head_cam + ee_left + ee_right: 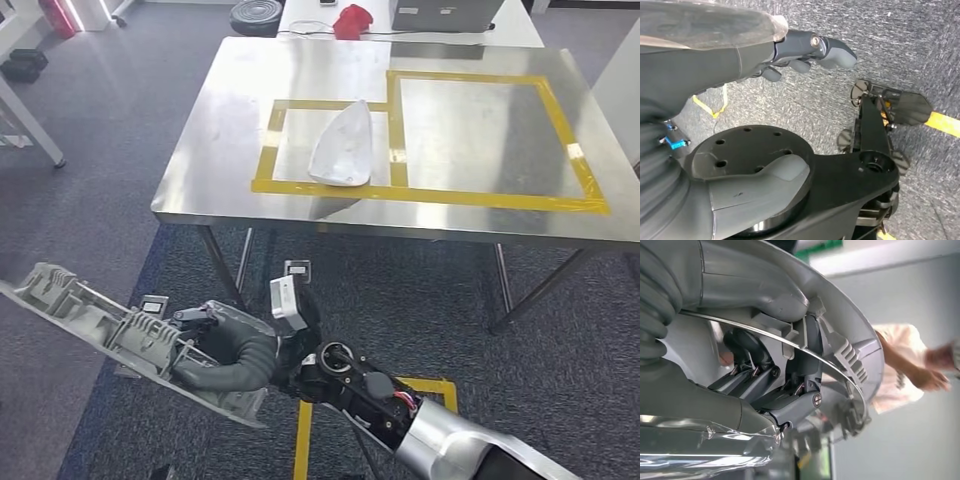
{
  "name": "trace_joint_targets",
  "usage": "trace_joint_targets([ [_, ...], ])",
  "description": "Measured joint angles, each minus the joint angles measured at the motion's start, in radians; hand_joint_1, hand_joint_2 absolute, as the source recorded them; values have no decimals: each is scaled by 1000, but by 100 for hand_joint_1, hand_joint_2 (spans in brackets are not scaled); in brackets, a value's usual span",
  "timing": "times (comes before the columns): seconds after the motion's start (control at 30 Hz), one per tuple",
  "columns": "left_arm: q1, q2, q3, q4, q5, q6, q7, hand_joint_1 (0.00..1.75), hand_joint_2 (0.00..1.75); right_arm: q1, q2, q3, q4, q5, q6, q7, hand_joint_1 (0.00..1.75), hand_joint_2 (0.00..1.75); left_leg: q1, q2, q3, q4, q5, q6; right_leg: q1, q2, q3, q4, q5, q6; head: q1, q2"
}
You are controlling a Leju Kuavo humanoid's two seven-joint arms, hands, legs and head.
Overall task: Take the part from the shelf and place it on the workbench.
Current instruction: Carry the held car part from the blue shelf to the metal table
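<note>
Right hand (226,350) fingers (791,407) clamp the grey part (113,330) — left hand (806,50) fingers loosely apart over carpet.

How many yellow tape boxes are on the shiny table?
2. A small yellow tape box sits on the left side of the table, with a white part inside it. A bigger yellow tape box joins it on the right, with nothing inside.

The long grey ribbed part (113,335) lay tilted, held low at seven o'clock, well apart from the steel workbench (226,130) at twelve.
</note>
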Motion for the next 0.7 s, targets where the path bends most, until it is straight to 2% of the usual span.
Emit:
trace_joint_targets([
  [0.03,0,0,0,0,-3,-4,-1,0,175,4,-1,-7,-1,3,-25,-24,175,175,1,2,2,1,-2,-2,-3,-1,1,-10,15,3,0,0],
  [0.07,1,0,0,0,-5,-8,-3,0,175,6,-3,-17,-5,1,-41,-39,175,175,3,4,5,2,-5,-5,-6,-5,21,-62,49,6,0,0],
  [0.13,3,1,0,0,-7,-16,-5,0,175,5,-8,-42,-17,-11,-51,-40,175,175,5,11,9,1,-10,-15,-5,-29,75,-217,128,8,0,0],
  [0.17,4,2,0,0,-7,-18,-6,0,175,2,-10,-55,-24,-15,-50,-35,175,175,5,16,7,3,-10,-21,-2,-40,94,-274,152,0,1,0],
  [0.2,7,3,0,0,-8,-19,-6,0,175,1,-13,-66,-28,-17,-49,-32,175,175,2,20,2,5,-11,-27,3,-47,99,-300,163,-10,0,0],
  [0.23,9,5,0,0,-8,-19,-6,0,175,1,-17,-75,-31,-18,-49,-29,175,175,0,24,1,3,-14,-33,8,-49,96,-302,161,-21,-1,0],
  [0.27,10,6,0,0,-8,-20,-6,0,175,3,-20,-83,-34,-17,-50,-27,175,175,-2,28,4,0,-18,-39,6,-44,99,-304,163,-30,-3,0],
  [0.33,8,7,0,0,-8,-20,-7,0,175,8,-28,-98,-39,-15,-51,-24,175,175,0,26,-15,24,-17,-51,-2,-27,108,-317,161,-40,-6,0],
  [0.37,7,7,0,0,-9,-20,-7,0,175,12,-32,-105,-40,-13,-52,-24,175,175,3,24,-45,70,-17,-60,-8,-17,118,-327,160,-44,-7,0],
  [0.4,7,7,0,0,-9,-20,-8,0,175,17,-37,-111,-41,-12,-53,-24,175,175,7,20,-90,134,-23,-72,-11,-8,128,-334,157,-49,-8,0],
  [0.47,7,7,0,0,-8,-20,-8,0,175,34,-51,-119,-40,-12,-54,-24,175,175,15,19,-172,255,-68,-97,-15,7,148,-340,145,-54,-10,0],
  [0.5,8,7,0,0,-8,-20,-8,0,175,43,-59,-123,-39,-12,-55,-24,175,175,18,19,-198,281,-92,-104,-18,15,161,-341,136,-55,-10,0],
  [0.53,8,8,0,0,-8,-20,-8,0,175,52,-67,-126,-38,-11,-56,-23,175,175,19,19,-210,274,-104,-105,-20,26,174,-342,127,-55,-10,0],
  [0.57,8,9,0,0,-8,-20,-8,0,175,59,-73,-127,-36,-11,-57,-23,175,175,18,18,-209,235,-92,-97,-22,36,187,-342,119,-54,-10,0],
  [0.6,9,12,0,0,-9,-20,-9,0,175,64,-79,-128,-35,-11,-58,-22,175,175,15,11,-201,170,-50,-82,-24,47,197,-342,110,-52,-10,0],
  [0.67,16,24,0,3,-9,-19,-9,0,175,75,-88,-129,-34,-11,-58,-22,175,175,0,-23,-176,25,88,-45,-25,70,212,-338,93,-43,-10,0],
  [0.7,20,29,0,5,-9,-19,-8,0,175,80,-92,-130,-33,-10,-58,-23,175,175,-7,-37,-167,-15,141,-32,-25,79,217,-336,83,-36,-10,0],
])
